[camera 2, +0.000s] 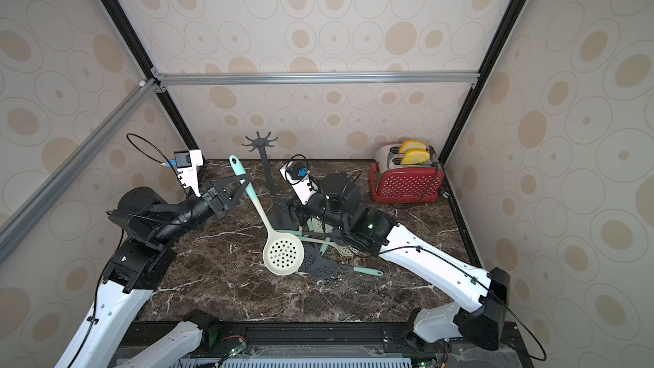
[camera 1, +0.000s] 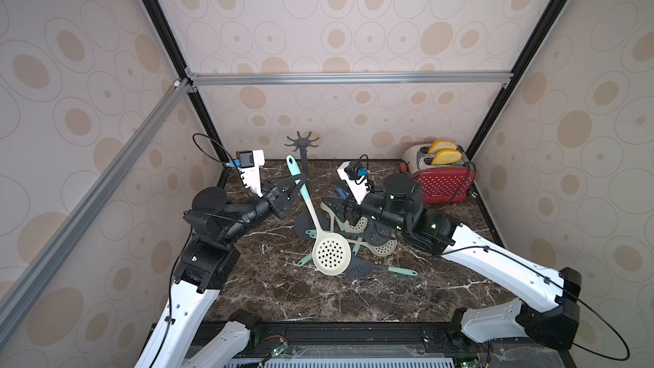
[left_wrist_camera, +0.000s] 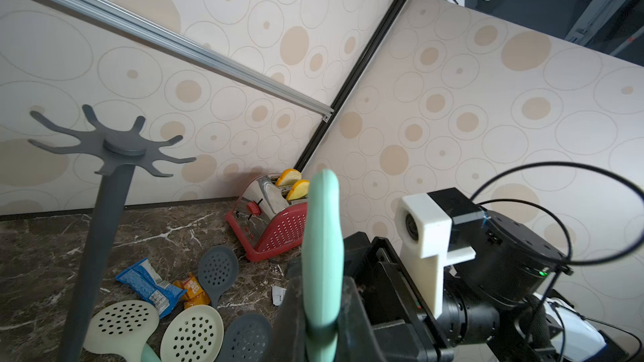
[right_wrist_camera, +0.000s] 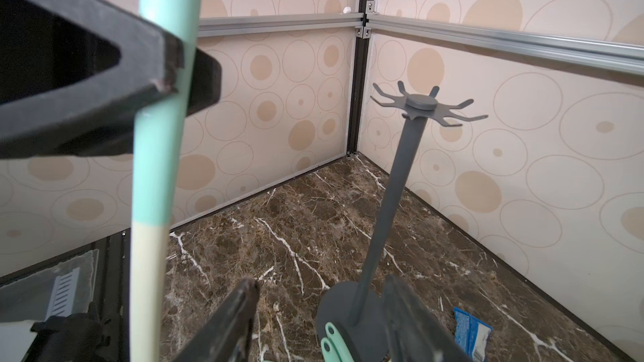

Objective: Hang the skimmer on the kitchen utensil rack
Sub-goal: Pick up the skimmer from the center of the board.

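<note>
The left gripper clenches the skimmer, tilted beside the rack; the right gripper is released; hanging is not yet done.

Closed in on three sides by cream wallpaper printed with tan ovals and thin grey rings, filling the upper frame in both top views. Crossed at mid-frame by a level silver aluminium rail, joined to black corner posts slanting in from upper left and upper right. Floored at lower centre by a dark brown marble desk, veined white. Lit softly and evenly.
</note>
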### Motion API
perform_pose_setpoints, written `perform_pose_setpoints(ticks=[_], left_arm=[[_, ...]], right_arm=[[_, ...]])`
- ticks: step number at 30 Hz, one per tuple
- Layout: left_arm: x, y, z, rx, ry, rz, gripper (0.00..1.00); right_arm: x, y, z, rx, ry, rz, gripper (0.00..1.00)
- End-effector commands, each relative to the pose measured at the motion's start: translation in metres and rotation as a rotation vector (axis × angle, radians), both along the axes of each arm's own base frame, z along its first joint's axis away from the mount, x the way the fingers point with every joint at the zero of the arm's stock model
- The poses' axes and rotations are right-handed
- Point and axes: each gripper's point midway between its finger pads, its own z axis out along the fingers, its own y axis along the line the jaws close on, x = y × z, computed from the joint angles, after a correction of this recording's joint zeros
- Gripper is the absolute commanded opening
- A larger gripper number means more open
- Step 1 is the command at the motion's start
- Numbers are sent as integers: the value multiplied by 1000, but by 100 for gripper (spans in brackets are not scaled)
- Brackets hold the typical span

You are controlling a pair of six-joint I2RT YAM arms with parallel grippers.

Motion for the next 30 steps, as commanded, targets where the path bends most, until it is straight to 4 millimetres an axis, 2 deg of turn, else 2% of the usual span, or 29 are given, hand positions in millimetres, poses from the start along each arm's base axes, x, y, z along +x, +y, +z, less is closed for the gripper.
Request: perform_pose_setpoints(ticks=[1,8,16,22,30], left_arm=[[2,7,1,-13,9,47,0],[6,9,-7,9,31,74,0],[9,9,-8,0,40,75,0],[9,9,-8,-8,41,77,0],[10,12,-11,-4,45,96,0]], right_arm=[[-4,7,34,71,-77,-16,58],[-18,15,47,67,-152,-23,57],[-20,37,34,19,-109,31,52],[-12,53,22,-25,-81,21,41],[-13,56,22,-34,-89,35,39]])
